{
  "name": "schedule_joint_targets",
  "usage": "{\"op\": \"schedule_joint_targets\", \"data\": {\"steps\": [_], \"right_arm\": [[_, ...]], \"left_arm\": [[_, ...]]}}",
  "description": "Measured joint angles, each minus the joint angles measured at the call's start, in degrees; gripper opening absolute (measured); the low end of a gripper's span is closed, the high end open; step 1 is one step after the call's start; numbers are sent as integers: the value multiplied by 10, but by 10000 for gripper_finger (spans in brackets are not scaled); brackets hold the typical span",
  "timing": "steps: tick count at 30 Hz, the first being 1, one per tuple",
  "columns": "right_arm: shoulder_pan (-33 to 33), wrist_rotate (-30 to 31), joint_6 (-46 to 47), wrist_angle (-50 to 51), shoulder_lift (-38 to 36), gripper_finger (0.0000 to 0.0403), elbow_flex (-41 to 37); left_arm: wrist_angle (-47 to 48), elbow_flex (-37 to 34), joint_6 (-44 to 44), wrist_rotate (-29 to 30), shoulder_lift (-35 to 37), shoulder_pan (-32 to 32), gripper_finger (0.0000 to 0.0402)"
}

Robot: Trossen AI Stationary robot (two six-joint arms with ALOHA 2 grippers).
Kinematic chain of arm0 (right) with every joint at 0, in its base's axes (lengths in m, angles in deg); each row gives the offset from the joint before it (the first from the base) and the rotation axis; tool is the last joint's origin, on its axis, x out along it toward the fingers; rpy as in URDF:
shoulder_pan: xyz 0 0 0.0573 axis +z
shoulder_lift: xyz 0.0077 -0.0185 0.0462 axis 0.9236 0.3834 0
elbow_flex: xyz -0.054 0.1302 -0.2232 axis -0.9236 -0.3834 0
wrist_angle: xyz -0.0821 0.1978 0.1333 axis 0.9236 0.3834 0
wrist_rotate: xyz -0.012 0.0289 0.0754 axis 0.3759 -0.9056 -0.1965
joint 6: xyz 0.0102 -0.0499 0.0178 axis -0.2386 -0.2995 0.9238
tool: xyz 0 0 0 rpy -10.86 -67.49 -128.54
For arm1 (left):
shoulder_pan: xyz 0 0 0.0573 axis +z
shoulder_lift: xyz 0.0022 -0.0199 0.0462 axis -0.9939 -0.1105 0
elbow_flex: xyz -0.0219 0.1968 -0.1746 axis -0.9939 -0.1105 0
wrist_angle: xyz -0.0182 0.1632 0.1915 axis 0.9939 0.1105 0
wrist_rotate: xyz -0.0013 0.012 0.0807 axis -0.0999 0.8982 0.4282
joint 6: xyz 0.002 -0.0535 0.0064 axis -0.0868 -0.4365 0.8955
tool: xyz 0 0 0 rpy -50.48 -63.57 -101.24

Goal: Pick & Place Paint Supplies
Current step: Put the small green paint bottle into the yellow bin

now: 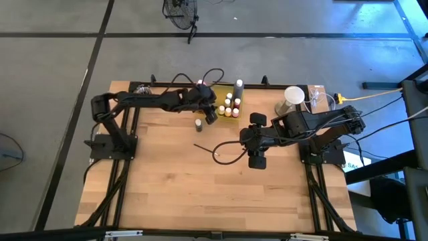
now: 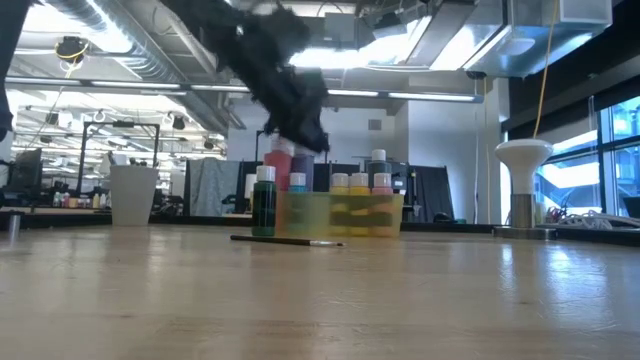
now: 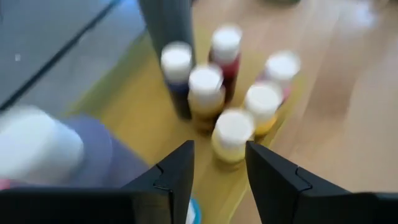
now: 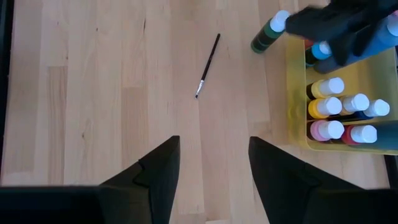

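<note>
Left claw [image 1: 210, 114] hovers over the yellow tray [image 4: 297, 93] at the worktop's far edge, its fingers parted and empty — apparently placed to work among the small white-capped bottles [image 3: 233, 134] packed upright there. A green bottle [image 4: 267, 34] stands just outside the tray; a brush [image 4: 208, 65] lies on bare worktop [image 1: 167, 187]. Right claw [image 1: 256, 142] waits mid-worktop, open, holding nothing — with open room toward the brush.

The left gripper [image 3: 217, 171] hung with its two dark fingers [image 3: 177, 174] parted above a translucent yellow tray [image 3: 127, 102] on the wooden table [image 3: 348, 93]. Small white-capped paint bottles [image 3: 233, 134] stood clustered in the tray beside a tall grey bottle [image 3: 165, 25]. A purple bottle [image 3: 93, 155] with a white cap loomed blurred nearby.
</note>
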Motion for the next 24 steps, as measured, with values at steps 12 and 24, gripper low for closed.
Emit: {"op": "schedule_joint_targets", "data": {"steps": [12,24], "right_arm": [[0,0,1,3,0,193,0],[6,-7,26,4,0,193,0]], "left_arm": [[154,51,17,31,136,-78,130],[351,19,-67,79,169,-172,116]]}}
